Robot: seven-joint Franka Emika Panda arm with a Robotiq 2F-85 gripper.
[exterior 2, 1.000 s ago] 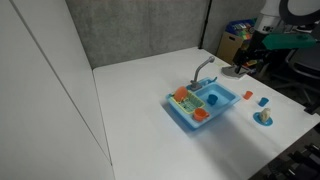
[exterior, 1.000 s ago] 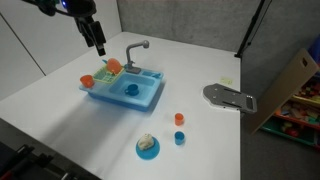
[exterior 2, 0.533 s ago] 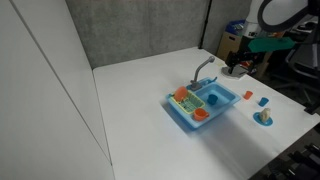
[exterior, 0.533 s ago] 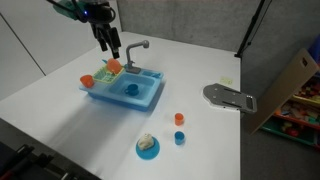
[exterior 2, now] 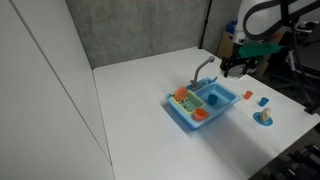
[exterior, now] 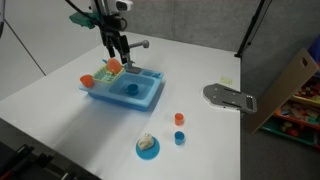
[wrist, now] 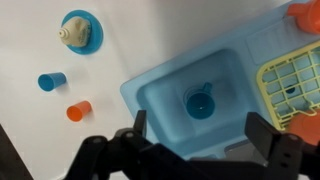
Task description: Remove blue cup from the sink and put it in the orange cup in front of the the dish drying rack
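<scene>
The blue cup (exterior: 131,88) stands in the basin of the light-blue sink (exterior: 150,97). It also shows in the other exterior view (exterior 2: 213,99) and in the wrist view (wrist: 200,102). The orange cup (exterior: 87,80) stands in front of the dish drying rack (exterior: 108,70), and also shows in the wrist view (wrist: 305,13). My gripper (exterior: 124,58) hangs open and empty above the sink near the grey faucet (exterior: 138,47). In the wrist view the open jaws (wrist: 200,135) frame the basin, with the blue cup between and beyond them.
A small orange-red cup (exterior: 179,118), a small blue cup (exterior: 180,138) and a round blue plate (exterior: 140,153) with a pale object sit in front of the sink. A grey flat object (exterior: 230,97) and a cardboard box (exterior: 290,80) lie to the side.
My gripper has moved from beyond the rack end across to above the sink by the faucet. It stays open. The cups have not moved.
</scene>
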